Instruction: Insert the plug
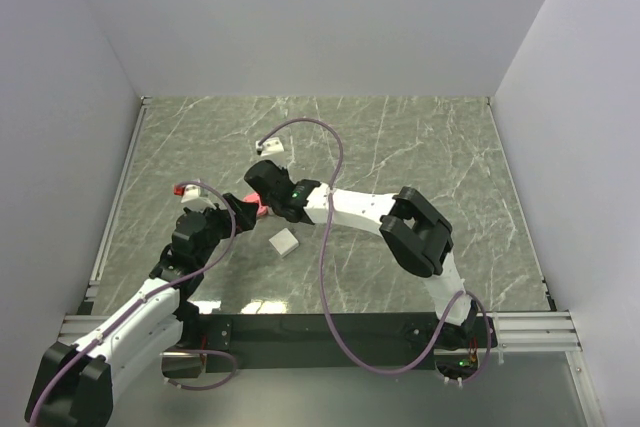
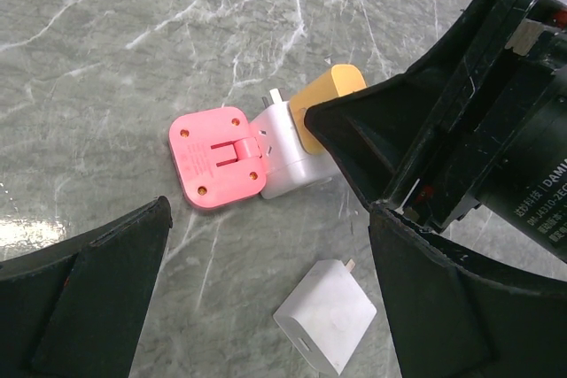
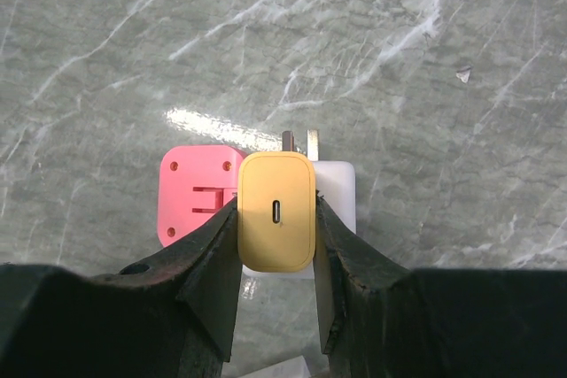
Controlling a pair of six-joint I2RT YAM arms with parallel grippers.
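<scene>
You've got the yellow plug (image 3: 276, 196) clamped in the right gripper (image 3: 276, 223), right at the pink-and-white adapter (image 3: 190, 196), and it's sitting flush against the white part; left gripper (image 2: 257, 298) hangs wide open nearby

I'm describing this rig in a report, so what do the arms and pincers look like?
The left arm and right arm have white links with black joints. A purple cable loops along each. The left pincer and right pincer have black, wedge-shaped fingers; the right's motor housing bears white lettering.
</scene>
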